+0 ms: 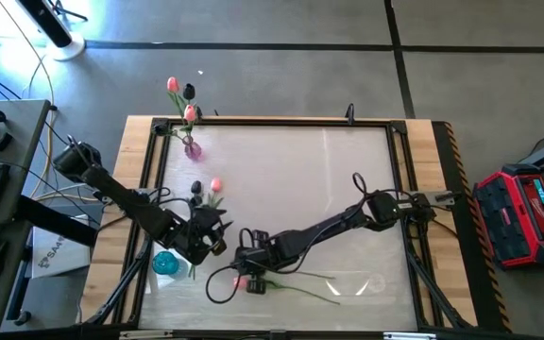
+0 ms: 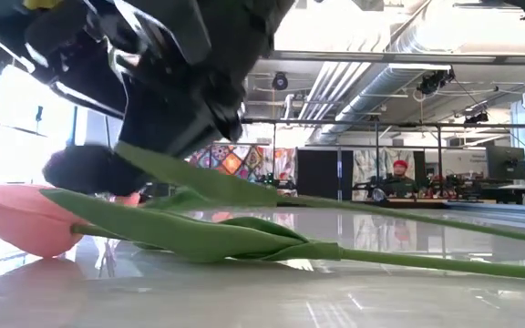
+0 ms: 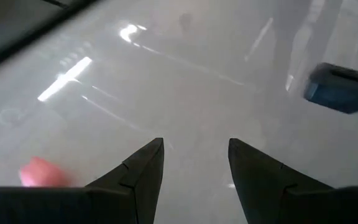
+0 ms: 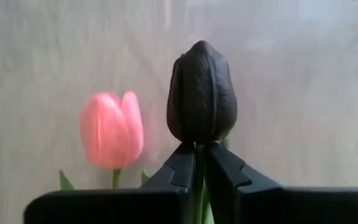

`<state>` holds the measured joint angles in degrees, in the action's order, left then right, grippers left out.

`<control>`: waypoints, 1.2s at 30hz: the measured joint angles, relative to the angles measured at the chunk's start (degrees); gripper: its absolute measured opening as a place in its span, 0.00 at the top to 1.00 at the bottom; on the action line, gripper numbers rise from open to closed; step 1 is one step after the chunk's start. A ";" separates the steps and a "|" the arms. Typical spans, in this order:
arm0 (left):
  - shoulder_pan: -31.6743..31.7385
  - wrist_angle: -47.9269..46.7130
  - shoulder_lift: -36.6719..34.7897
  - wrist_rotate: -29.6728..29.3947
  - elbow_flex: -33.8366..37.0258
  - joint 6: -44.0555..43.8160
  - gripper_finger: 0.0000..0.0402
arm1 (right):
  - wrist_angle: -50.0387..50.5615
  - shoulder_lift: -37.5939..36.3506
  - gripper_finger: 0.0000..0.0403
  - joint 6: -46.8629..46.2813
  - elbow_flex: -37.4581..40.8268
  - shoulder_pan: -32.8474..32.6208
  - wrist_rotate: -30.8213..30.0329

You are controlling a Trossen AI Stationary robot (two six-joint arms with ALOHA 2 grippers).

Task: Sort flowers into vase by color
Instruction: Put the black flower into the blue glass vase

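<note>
R gripper (image 4: 199, 163) sits low at approx 6 o'clock on the surface (image 1: 348, 189), jaws pinched on the stem just under a dark tulip (image 4: 201, 93); gripping that close to the head prob keeps the bloom steady for a lift; a pink tulip (image 4: 112, 130) lies just beside it, head at about 9 o'clock of the dark one in the R wrist view, not held; low view shows the pink head and both stems w/ leaves lying flat on the surface. L gripper (image 3: 194, 171) is moving near 8 o'clock, jaws spread, nothing between them; a blue vase (image 1: 164, 263) is just beside it, likely a target for one colour. A purple vase (image 1: 193, 146) w/ pink and dark blooms stands at approx 11 o'clock, close to the frame edge; two more tulips (image 1: 206, 189) lie betw the vases. Room: 12 to 2 o'clock is open; the two arms are close together at 7 o'clock, so a lift there looks tight.
</note>
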<state>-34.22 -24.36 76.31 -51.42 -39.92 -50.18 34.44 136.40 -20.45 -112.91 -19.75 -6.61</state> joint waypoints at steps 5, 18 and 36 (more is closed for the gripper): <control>-0.55 -3.22 -4.95 -1.16 -0.02 -1.20 0.58 | 2.18 -0.97 0.99 4.15 -3.18 0.07 -2.86; -11.11 -3.64 -17.76 -15.02 -0.04 -0.45 0.58 | -7.69 -14.68 1.00 10.37 -3.14 0.59 -24.09; -18.49 15.37 -8.71 -20.13 -0.04 16.75 0.58 | -48.59 -16.79 1.00 29.08 -1.37 3.47 4.57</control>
<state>-52.71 -8.99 67.60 -71.54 -39.97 -33.43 -14.15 119.61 8.63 -114.28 -16.28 -2.04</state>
